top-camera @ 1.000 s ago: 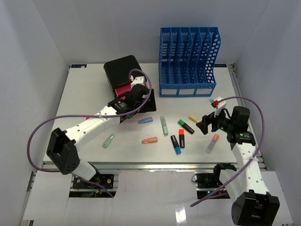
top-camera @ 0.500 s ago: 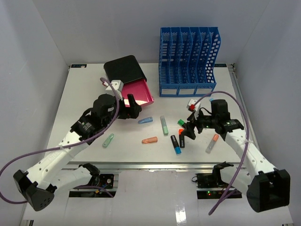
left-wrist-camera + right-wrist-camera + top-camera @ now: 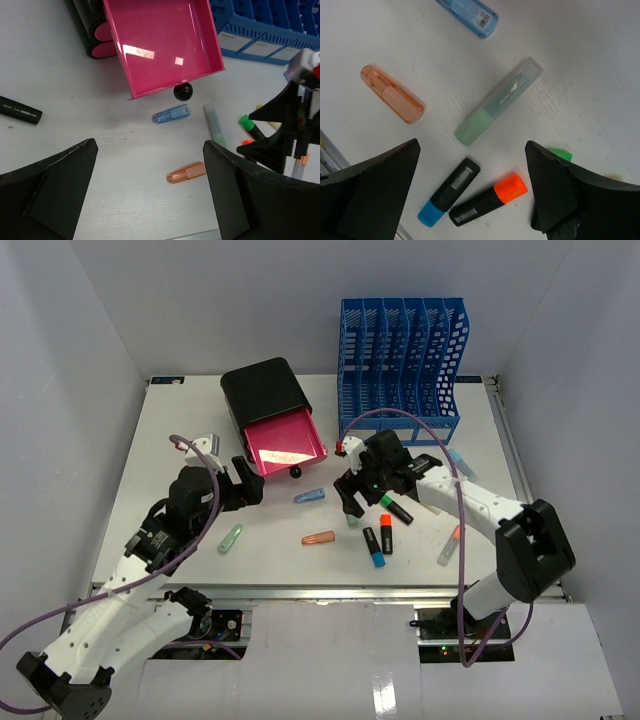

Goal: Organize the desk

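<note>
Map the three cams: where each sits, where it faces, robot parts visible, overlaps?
Top external: above and behind the robot, looking down on the desk; left arm, right arm, left gripper, right gripper show.
Left wrist: on the left arm, facing down toward the open pink drawer; own fingers at lower corners.
Right wrist: on the right arm, facing down at the pale green highlighter; own fingers at lower corners.
Shared: both wrist views catch that highlighter and the orange marker.

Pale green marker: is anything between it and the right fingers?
Nothing visible. The open right fingers hang over the pale green marker, with bare desk around it. The orange marker lies apart.
</note>
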